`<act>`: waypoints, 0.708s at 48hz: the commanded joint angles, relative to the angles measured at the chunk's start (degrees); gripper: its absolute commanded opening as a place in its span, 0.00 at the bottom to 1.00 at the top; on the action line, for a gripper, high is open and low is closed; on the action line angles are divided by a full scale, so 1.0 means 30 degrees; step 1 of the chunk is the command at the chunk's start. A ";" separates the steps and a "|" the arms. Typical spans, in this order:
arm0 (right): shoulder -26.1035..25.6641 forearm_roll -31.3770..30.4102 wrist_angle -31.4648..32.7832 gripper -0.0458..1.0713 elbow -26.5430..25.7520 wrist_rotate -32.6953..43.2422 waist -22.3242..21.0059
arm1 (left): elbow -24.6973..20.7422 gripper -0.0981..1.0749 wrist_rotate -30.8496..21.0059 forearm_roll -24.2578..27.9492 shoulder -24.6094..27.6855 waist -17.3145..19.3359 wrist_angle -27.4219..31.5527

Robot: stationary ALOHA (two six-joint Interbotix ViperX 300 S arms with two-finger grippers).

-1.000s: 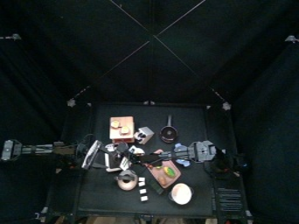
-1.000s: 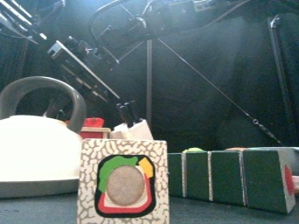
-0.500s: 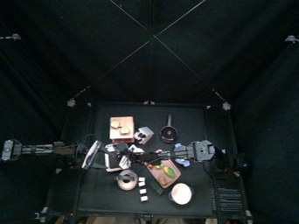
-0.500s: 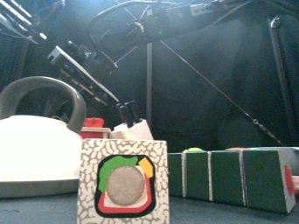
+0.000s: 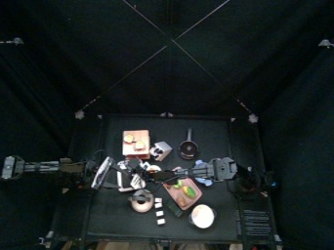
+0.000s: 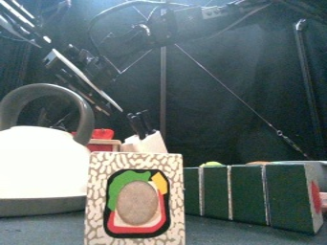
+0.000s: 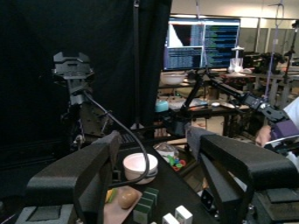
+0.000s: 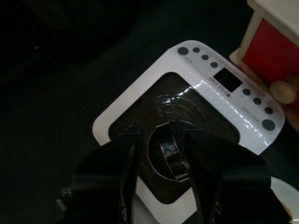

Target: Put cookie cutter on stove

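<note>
The cookie cutter (image 8: 167, 150), a ring on edge, is found resting on the stove (image 8: 193, 109) directly between the spread jaws of the right pincer (image 8: 156, 179); nothing is held.

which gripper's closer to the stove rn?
Right. The right gripper hangs directly over the stove, jaws open around the cookie cutter lying on it. The left gripper points away toward the room.

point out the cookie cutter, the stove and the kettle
cookie cutter (image 8: 167, 154), right wrist view, its metal ring
stove (image 8: 222, 85), right wrist view, its control panel
kettle (image 6: 45, 172), front view, its white body
</note>
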 commanded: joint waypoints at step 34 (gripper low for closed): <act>0.0439 0.0088 0.0527 0.70 -0.2197 -0.0059 0.0029 | -0.0264 0.90 0.0029 -0.0029 0.0029 -0.0029 -0.0146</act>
